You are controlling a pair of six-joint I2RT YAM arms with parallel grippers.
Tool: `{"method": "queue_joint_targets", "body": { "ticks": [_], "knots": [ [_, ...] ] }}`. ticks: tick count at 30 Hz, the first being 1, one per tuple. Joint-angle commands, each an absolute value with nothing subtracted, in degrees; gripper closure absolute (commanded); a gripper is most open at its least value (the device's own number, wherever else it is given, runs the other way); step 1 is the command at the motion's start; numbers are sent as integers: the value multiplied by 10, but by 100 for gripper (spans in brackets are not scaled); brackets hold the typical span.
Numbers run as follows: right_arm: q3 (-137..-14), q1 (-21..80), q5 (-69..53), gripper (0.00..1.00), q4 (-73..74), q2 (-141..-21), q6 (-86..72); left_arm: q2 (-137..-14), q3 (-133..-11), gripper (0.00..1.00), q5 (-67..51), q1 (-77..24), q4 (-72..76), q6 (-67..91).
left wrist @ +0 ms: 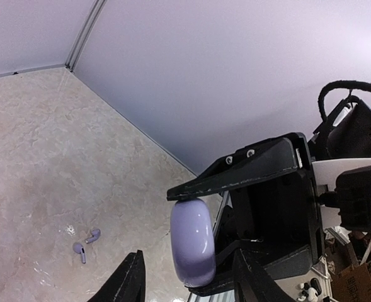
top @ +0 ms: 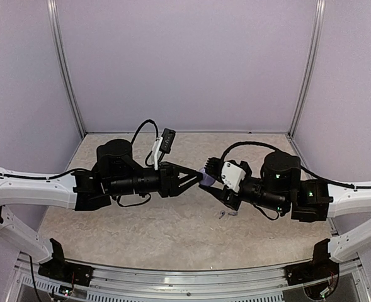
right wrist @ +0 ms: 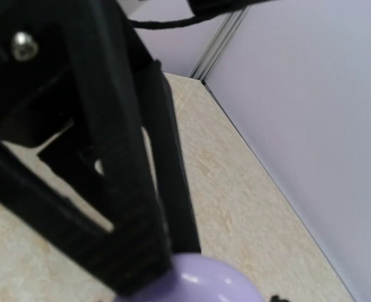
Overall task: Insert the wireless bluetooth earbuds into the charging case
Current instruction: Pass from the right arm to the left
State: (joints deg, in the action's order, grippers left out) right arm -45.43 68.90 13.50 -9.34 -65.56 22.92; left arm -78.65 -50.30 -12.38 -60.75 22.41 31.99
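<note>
- Meeting above the middle of the table (top: 141,226), the two arms point their tips at each other, with the charging case (left wrist: 193,242) between them and lifted clear of the surface.
- The right fingers (left wrist: 248,170) are closed on the charging case: in the left wrist view the upper one presses on its top end and the lower one sits under its bottom end.
- The charging case stands on edge, a smooth pale-lavender oval with its lid shut.
- The left fingers (left wrist: 130,280) are about half open. One shows on each side of the case at the bottom of their own camera view, and neither touches it.
- The right wrist view is mostly blocked by a blurred black finger frame, with only the rounded top of the case at its lower edge.
- Both earbuds (left wrist: 92,235) (left wrist: 79,251) lie on the table just beside each other, apart from the case, towards the near edge and below the right arm's tip in the top view.
</note>
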Motion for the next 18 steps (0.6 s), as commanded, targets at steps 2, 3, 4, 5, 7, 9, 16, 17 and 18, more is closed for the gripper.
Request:
{"method": "queue_joint_targets", "body": {
  "ticks": [2,3,4,5,7,9,16,17,18],
  "knots": [
    [-477,699,126,57,-108,-662,229,-803,-531,53,-136,-613,249,325],
    [-477,700,126,57,-109,-663,229,-804,-533,53,-137,-613,250,325],
    [-478,699,126,57,-109,-663,229,-807,-533,53,-137,-614,251,325],
    [-478,700,125,57,-109,-664,229,-809,-534,54,-137,-614,252,326],
    [-478,700,126,57,-110,-664,229,-812,-535,56,-136,-615,253,327],
    [-477,701,126,57,-110,-664,229,-815,-535,59,-135,-615,255,328],
    [-473,701,131,56,-112,-664,227,-812,-531,71,-128,-615,254,327],
    [-471,701,133,55,-112,-664,226,-810,-530,73,-126,-615,253,326],
    [-470,701,135,54,-111,-664,225,-809,-530,75,-124,-615,251,326]
  ]
}}
